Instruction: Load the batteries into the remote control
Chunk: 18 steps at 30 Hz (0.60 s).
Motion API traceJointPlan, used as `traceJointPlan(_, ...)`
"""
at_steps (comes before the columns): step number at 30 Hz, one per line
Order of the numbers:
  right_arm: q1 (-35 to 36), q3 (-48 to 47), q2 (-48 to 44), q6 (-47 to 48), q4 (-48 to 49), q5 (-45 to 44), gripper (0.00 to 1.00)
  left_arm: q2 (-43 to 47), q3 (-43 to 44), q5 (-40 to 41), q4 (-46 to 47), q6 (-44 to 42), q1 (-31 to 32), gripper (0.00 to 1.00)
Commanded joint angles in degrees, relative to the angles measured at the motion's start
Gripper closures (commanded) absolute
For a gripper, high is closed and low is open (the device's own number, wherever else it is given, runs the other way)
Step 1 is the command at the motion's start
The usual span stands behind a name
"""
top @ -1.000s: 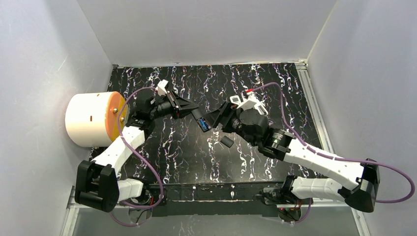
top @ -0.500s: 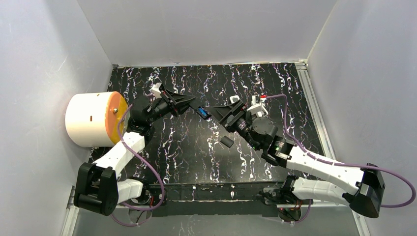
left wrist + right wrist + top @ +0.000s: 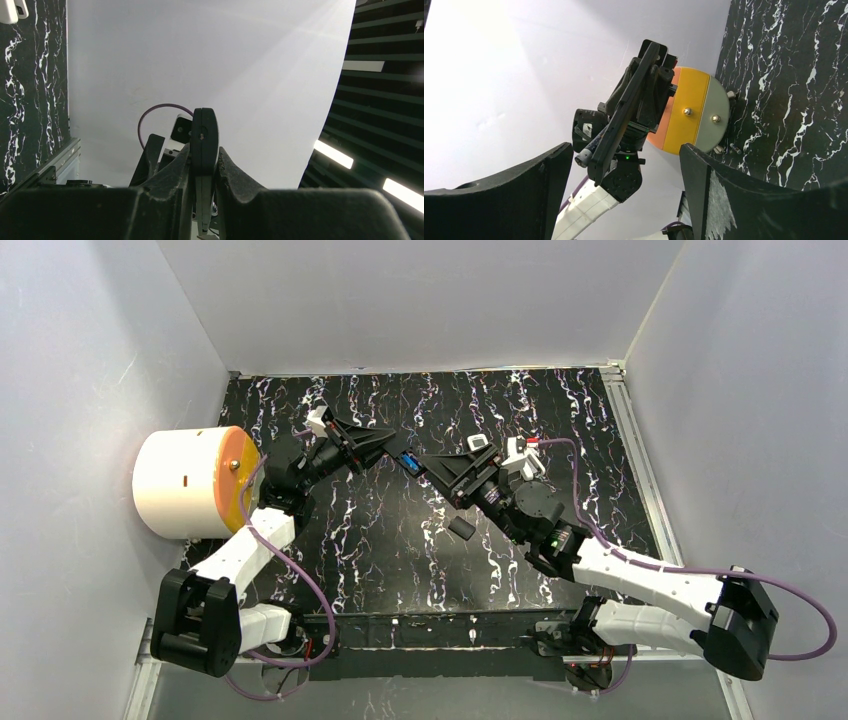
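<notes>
The left gripper is clamped on the black remote control, held in the air to the right of the white drum. A blue battery shows at the remote's far end. Just beyond it, the right gripper stands wide and empty. Farther right of the drum, a small dark piece lies on the marbled table.

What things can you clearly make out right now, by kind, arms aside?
Remote control: 1
Blue battery: 1
Small dark loose piece: 1
White drum with orange face: 1
Small white device: 1
Total: 5
</notes>
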<state>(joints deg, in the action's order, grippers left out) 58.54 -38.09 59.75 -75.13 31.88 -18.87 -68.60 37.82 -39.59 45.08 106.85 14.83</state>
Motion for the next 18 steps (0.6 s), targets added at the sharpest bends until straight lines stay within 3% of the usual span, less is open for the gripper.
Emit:
traceJointPlan(1, -0.44, -0.47, 0.31, -1.58, 4.53, 0.94, 0.14, 1.06, -0.91, -0.29, 2.29, 0.05, -0.16, 1.00)
traceJointPlan(18, -1.22, -0.62, 2.52, -2.30, 2.83, 1.66, 0.18, 1.36, -0.56, -1.24, 2.29, -0.55, -0.17, 1.00)
